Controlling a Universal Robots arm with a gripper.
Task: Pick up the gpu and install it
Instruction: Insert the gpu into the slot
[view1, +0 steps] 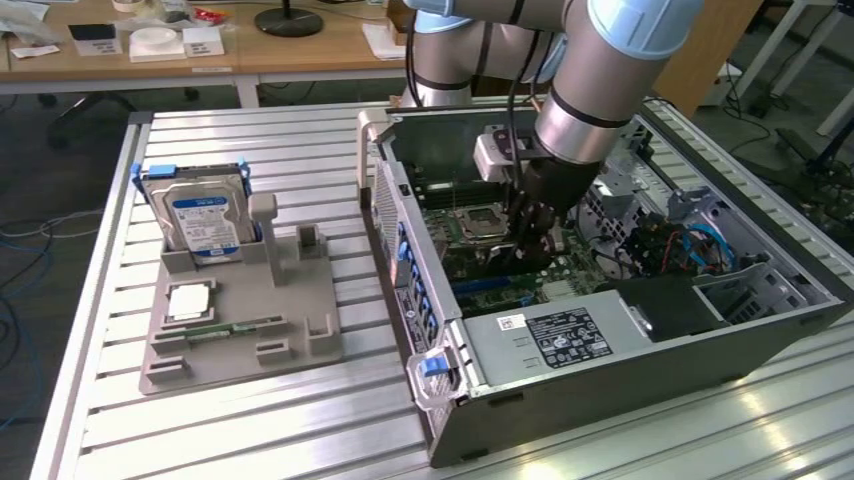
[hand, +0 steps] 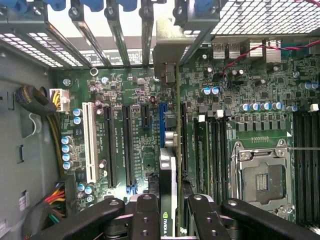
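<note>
Black two-finger gripper (hand: 172, 202) is clamped on the thin dark gpu card (hand: 167, 175), held edge-on inside the open grey computer case (view1: 641, 380) at the green motherboard (hand: 135, 95) slots. Can't tell if it's seated.

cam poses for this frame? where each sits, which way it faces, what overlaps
Exterior view: off the arm, raised, looking down on the table and into the open PC case; the arm shows reaching inside.
Wrist view: on the wrist, looking along the gripper at the motherboard; its fingers clamp the gpu edge-on.
Shared: the motherboard and its CPU socket.
</note>
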